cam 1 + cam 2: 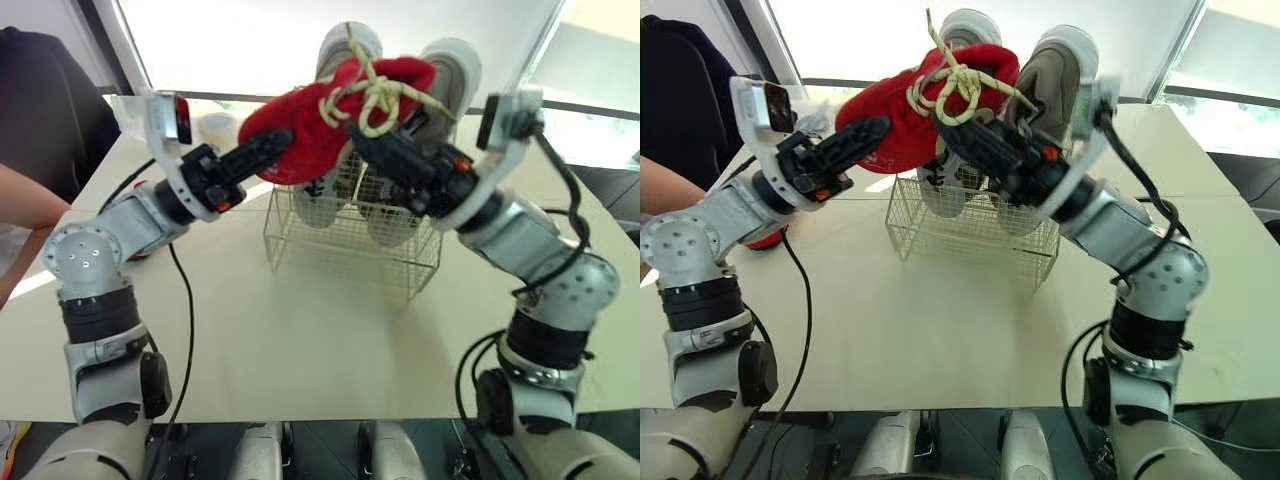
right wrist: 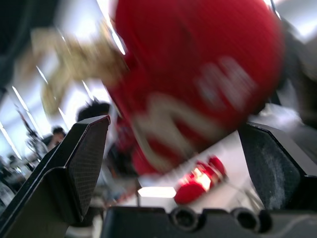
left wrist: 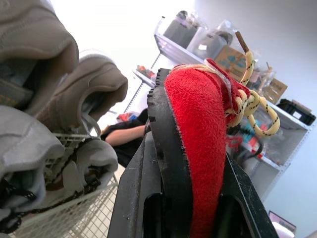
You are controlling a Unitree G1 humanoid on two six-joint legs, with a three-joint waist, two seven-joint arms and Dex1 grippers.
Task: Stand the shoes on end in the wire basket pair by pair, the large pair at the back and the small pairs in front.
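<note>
Above the wire basket point(image 1: 340, 250), the left gripper point(image 1: 262, 148) clamps its jaws across the sole and upper of a red shoe point(image 1: 305, 125) with yellow laces. The right gripper point(image 1: 378, 140) has its jaws spread wide, with the shoe just ahead of them. Behind both, the large grey pair point(image 1: 455, 70) stands on end in the basket.
</note>
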